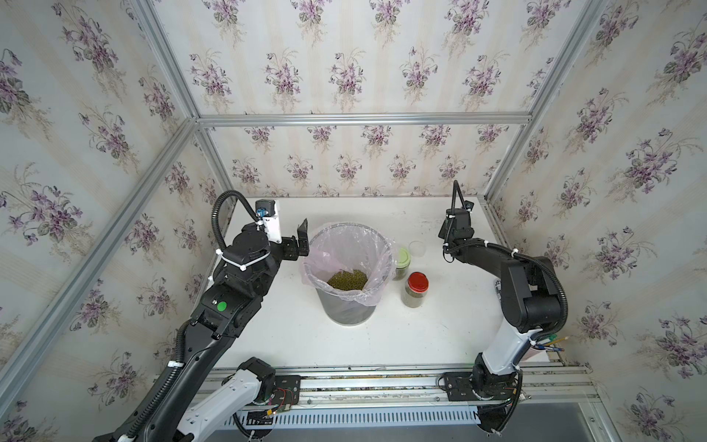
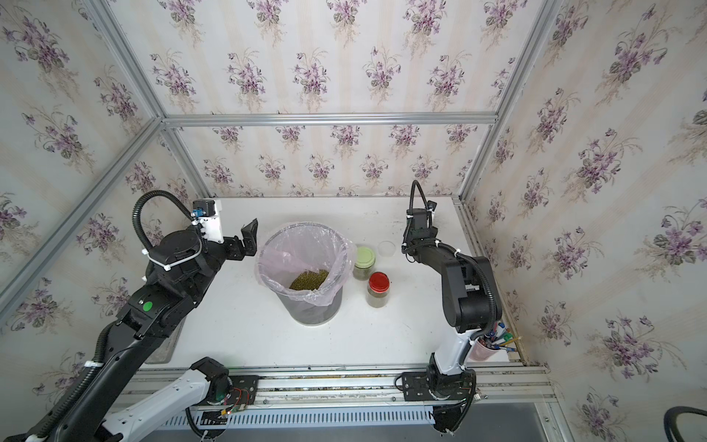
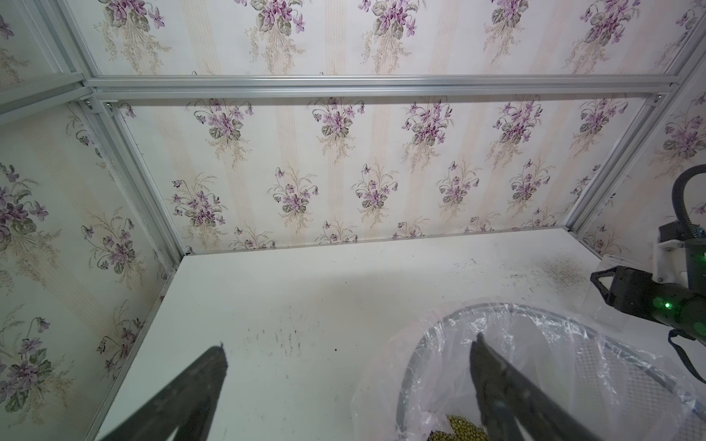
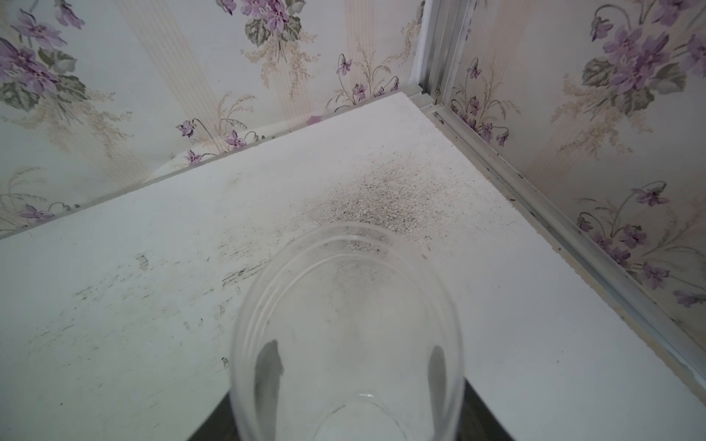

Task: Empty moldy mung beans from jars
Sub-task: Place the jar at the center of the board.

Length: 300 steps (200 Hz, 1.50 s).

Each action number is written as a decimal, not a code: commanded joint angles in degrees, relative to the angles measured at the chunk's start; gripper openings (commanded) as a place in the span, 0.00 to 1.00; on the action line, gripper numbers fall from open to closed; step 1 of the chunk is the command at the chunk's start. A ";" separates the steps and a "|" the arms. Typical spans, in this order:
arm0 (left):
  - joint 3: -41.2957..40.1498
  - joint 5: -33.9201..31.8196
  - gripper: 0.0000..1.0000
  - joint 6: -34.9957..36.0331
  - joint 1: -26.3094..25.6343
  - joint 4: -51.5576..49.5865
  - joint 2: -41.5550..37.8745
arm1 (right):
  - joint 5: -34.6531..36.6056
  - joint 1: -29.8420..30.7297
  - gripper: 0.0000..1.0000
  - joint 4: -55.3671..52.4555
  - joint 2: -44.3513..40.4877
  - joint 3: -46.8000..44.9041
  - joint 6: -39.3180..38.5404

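Observation:
A heap of moldy mung beans (image 1: 347, 279) lies inside the grey bin (image 1: 382, 237) with the pinkish liner, mid-table. Right of the bin stand two jars with beans in them, one with a pale green lid (image 1: 401, 262) and one with a red lid (image 1: 416, 289). A translucent white lid (image 1: 417, 248) lies on the table behind them. My left gripper (image 1: 302, 239) stands open beside the bin's left rim, with nothing between its fingers (image 3: 217, 359). My right gripper (image 4: 353, 366) is shut on an empty clear jar (image 4: 344, 298) with no lid, mouth facing the back right corner. In both top views its fingers are hidden under the wrist.
Dark specks (image 4: 382, 198) are scattered on the white table near the back right corner. A cup of pens (image 2: 493, 340) stands at the front right beside the right arm's base. Wallpapered walls and aluminium frame rails close in the table on three sides.

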 commanded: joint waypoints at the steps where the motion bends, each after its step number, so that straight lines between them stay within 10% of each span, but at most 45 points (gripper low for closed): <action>1: -0.15 -1.42 1.00 -1.21 0.01 1.57 -0.25 | -2.75 1.01 0.39 6.99 -2.14 -4.48 0.43; 130: -0.48 -2.95 1.00 -1.31 0.04 1.84 -0.10 | 8.80 0.88 0.39 11.59 5.57 6.09 -3.85; 195: -0.82 -4.40 0.99 -0.33 0.05 2.28 -0.24 | 1.22 -4.03 0.39 -0.02 21.72 26.34 -6.35; 300: -1.21 -3.74 1.00 -1.02 0.06 2.63 -0.31 | -1.18 -4.75 0.40 15.43 18.83 14.20 -8.21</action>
